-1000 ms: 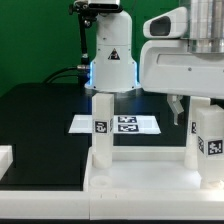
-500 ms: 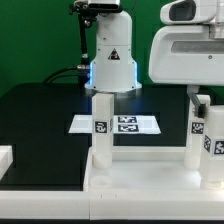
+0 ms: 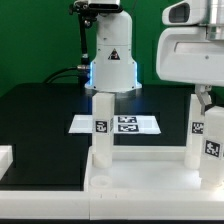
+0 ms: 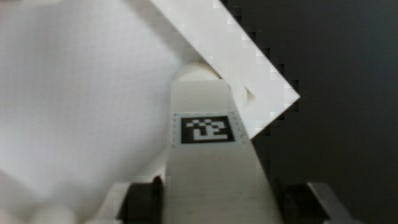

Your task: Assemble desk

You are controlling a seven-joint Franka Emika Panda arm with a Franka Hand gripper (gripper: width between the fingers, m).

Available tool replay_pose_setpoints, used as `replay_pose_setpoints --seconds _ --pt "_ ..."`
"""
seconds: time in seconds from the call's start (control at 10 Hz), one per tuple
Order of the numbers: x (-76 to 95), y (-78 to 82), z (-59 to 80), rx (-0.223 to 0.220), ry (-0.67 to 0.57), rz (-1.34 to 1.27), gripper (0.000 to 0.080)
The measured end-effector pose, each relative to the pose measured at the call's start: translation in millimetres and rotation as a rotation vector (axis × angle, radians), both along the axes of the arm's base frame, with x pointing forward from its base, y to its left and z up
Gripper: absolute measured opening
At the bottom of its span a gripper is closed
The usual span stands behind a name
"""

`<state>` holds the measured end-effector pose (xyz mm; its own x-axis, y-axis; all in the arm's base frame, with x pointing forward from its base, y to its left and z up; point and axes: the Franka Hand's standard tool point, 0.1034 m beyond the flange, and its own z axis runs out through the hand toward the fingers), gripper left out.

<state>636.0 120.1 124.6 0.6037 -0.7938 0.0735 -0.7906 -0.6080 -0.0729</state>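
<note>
The white desk top lies at the front of the exterior view with white tagged legs standing in it. One leg stands at its left corner and two at the exterior view's right. My gripper hangs over the right-hand legs. In the wrist view my gripper is shut on a tagged leg, with one dark finger on each side of it. The leg's far end meets a corner of the desk top.
The marker board lies on the black table behind the desk. The white robot base with its warning triangle stands at the back. A white block sits at the exterior view's left edge.
My gripper has moved toward the exterior view's right and now hangs over the right-hand legs. The left leg and the desk top have not moved.
</note>
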Motion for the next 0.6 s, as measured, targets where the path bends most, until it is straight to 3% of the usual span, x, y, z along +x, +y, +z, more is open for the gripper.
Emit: replay_pose_setpoints --seconds 0.3,0.6 --pt "2.6 9.0 -1.9 0.133 0.005 -0.640 0.0285" --pt "3.1 9.7 -1.9 0.150 0.000 -0.692 0.0285"
